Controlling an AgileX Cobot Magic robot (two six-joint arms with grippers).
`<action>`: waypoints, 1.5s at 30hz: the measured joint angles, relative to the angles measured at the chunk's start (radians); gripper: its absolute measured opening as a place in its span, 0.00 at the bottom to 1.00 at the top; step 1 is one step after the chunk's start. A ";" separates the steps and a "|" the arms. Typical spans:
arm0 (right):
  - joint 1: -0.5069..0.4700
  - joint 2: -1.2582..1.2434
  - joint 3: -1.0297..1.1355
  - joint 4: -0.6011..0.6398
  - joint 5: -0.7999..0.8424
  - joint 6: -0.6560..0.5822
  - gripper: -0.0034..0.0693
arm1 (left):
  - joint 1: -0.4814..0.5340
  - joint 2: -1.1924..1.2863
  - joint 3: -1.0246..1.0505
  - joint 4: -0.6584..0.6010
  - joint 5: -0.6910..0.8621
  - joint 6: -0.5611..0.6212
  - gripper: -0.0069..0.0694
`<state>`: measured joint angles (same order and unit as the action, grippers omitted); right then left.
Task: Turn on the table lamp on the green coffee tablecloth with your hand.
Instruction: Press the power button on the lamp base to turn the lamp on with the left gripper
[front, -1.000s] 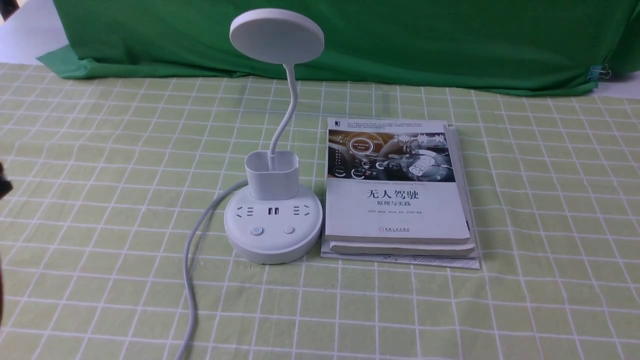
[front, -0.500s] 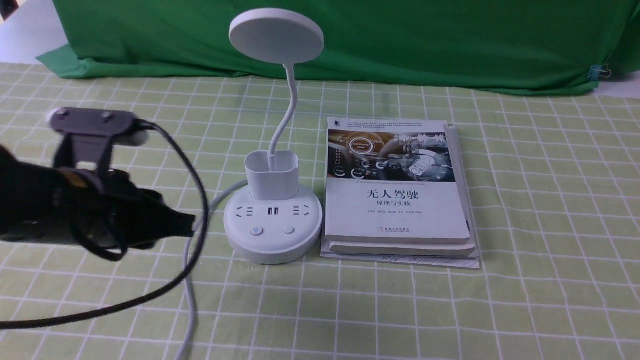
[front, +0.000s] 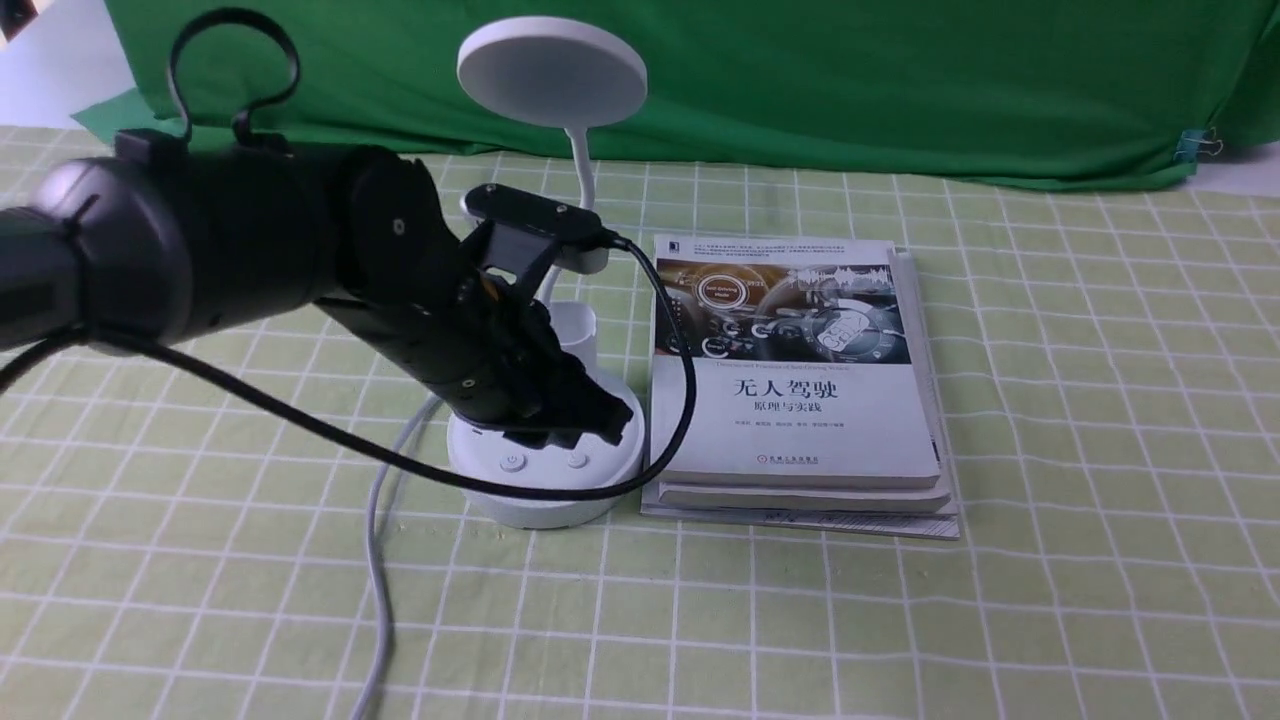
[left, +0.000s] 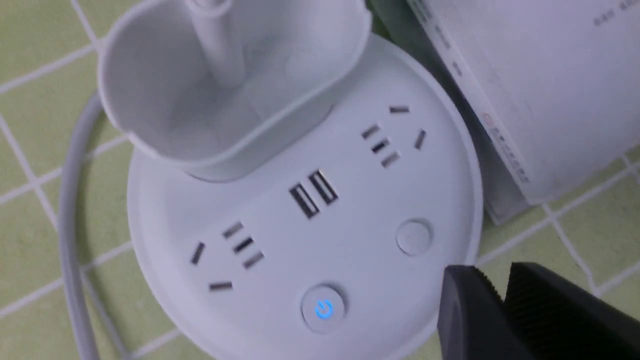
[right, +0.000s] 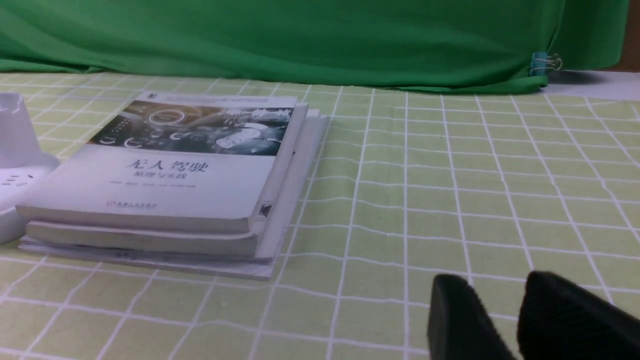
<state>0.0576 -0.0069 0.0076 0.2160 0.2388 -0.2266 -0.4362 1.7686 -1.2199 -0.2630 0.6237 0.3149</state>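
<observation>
Front view: the white table lamp with a flat disc head (front: 552, 72) stands upright on the large pale yellow-green cloth with thin white gridlines (front: 800, 620), which covers the surface. Its round white base (front: 540, 508) carries two round buttons; the left wrist view shows a blue-lit power symbol on one button (left: 323, 309), and sockets and two USB-type slots. The black left tool (front: 572, 437) hangs over the base, its tips parted by a narrow gap and grasping nothing; whether it touches the base I cannot tell. A black looping cable (front: 690, 380) crosses in front of the base, and a grey-white cord (front: 378, 590) runs over the cloth. Just right of the base lies a stack of books (front: 795, 420), the top cover titled "无人驾驶" above "原理与实践", with "Self-Driving Mode" in its picture. Behind hangs a dark green cloth (front: 850, 90) with a blue binder clip (front: 1190, 146). The black right tool (right: 500, 300) shows slightly parted, empty tips in the right wrist view.
</observation>
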 joint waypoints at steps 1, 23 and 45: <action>0.000 0.000 0.000 0.000 0.000 0.000 0.38 | 0.000 0.013 -0.002 0.010 -0.014 0.000 0.22; 0.000 0.000 0.000 0.000 0.000 0.000 0.38 | -0.001 0.145 -0.017 0.026 -0.137 0.002 0.22; 0.000 0.000 0.000 0.000 0.000 0.000 0.38 | -0.015 0.102 -0.009 0.089 -0.120 -0.052 0.22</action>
<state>0.0576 -0.0069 0.0076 0.2160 0.2388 -0.2266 -0.4509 1.8710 -1.2288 -0.1741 0.5033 0.2633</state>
